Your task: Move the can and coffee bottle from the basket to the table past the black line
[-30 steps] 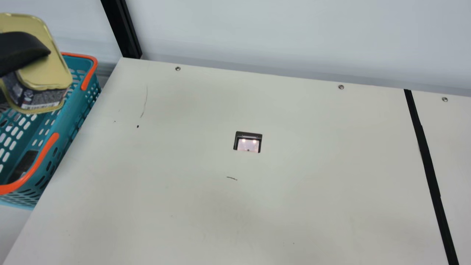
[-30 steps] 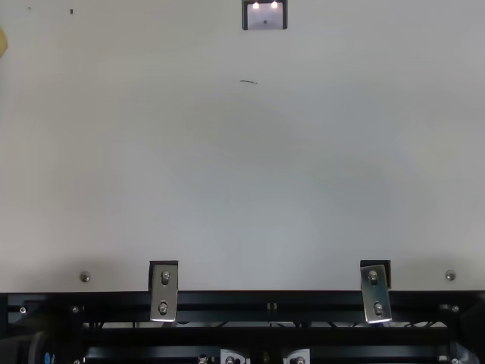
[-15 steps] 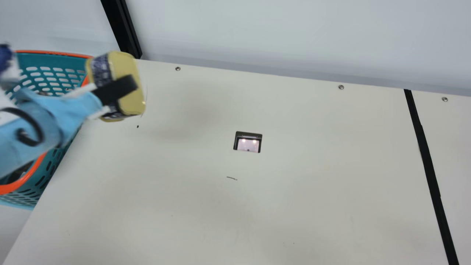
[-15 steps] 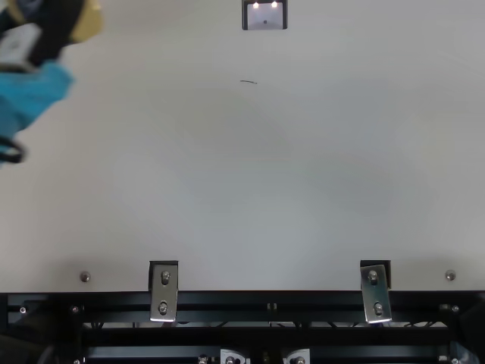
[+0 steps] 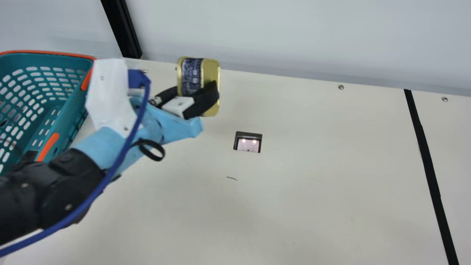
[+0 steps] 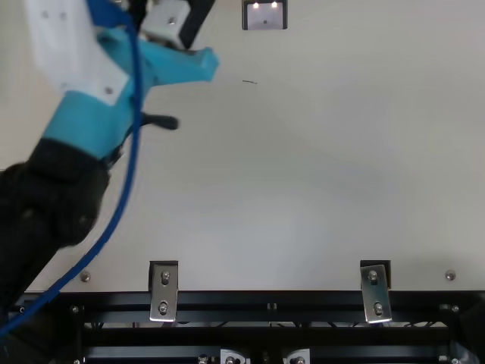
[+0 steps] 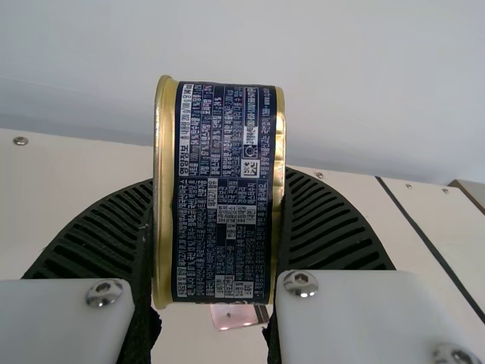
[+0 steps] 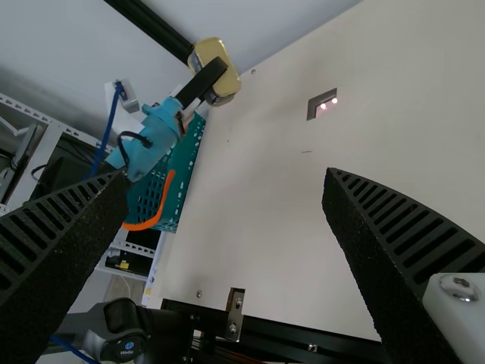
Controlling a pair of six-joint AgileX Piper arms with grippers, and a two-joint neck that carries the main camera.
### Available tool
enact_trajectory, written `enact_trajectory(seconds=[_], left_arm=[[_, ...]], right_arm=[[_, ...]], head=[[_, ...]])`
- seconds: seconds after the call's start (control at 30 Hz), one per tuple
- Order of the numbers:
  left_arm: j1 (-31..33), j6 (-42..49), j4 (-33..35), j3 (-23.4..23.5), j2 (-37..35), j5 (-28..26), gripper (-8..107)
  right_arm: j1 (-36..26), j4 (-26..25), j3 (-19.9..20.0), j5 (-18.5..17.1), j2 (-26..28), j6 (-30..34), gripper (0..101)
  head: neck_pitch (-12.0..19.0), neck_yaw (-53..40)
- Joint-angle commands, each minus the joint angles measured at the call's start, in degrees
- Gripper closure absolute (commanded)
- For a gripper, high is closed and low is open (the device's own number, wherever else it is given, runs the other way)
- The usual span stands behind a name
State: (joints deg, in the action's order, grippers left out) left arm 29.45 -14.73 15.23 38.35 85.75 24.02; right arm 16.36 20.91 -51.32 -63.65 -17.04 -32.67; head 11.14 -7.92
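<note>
Black, ribbed and tapered, the fingers of the right pincer [image 8: 226, 180] stand wide apart, facing the basket [image 5: 71, 106]. On the table's near side, the top view shows shiny metal brackets [image 6: 163, 292] on a dark rail [image 6: 265, 301]. The left arm [image 5: 147, 123], sheathed in light blue with a smooth darker cable [image 5: 110, 176], crosses in front of the basket's slotted teal wall. Right of the basket, the left pincer [image 5: 197, 88] holds the can [image 5: 192, 75] above the tabletop [image 5: 294, 184], short of the black line [image 5: 428, 165]. The main view catches the can's flat gold end, rounded at the corners; the left wrist view faces its navy label, packed with fine print between gold rims. Behind the basket rises a smooth pale wall [image 5: 294, 36].
</note>
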Motion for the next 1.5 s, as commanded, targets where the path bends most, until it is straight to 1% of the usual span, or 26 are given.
enact_trajectory(seconds=[0.0,0.2,0.4,0.6,0.73,0.93,1.07,1.27,1.47], left_arm=[[-0.5,-4.6,-6.0,0.8,5.3,4.1,89],[-2.6,-12.0,-16.2,3.5,13.2,9.1,89],[-3.5,-18.5,-24.7,6.7,18.7,11.4,89],[-3.5,-24.1,-30.9,9.8,22.2,12.6,89],[-3.1,-27.2,-33.6,11.7,23.9,12.9,89],[-2.3,-30.1,-35.9,14.0,25.8,13.6,89],[-2.0,-30.3,-35.7,14.8,26.7,14.6,89],[-1.9,-27.6,-34.0,14.9,27.4,18.5,89],[-1.8,-22.0,-31.5,14.2,28.6,22.6,89]], right_arm=[[0.0,0.0,0.0,0.0,0.0,0.0,0],[0.0,0.0,0.0,0.0,0.0,0.0,0],[0.0,0.0,0.0,0.0,0.0,0.0,0],[0.0,0.0,0.0,0.0,0.0,0.0,0],[0.0,0.0,0.0,0.0,0.0,0.0,0],[0.0,0.0,0.0,0.0,0.0,0.0,0],[0.0,0.0,0.0,0.0,0.0,0.0,0],[0.0,0.0,0.0,0.0,0.0,0.0,0],[0.0,0.0,0.0,0.0,0.0,0.0,0]], head=[[0.1,0.3],[0.1,0.3],[0.1,0.3],[0.1,0.3],[0.1,0.3],[0.1,0.3],[0.1,0.3],[0.1,0.3],[0.1,0.3]])
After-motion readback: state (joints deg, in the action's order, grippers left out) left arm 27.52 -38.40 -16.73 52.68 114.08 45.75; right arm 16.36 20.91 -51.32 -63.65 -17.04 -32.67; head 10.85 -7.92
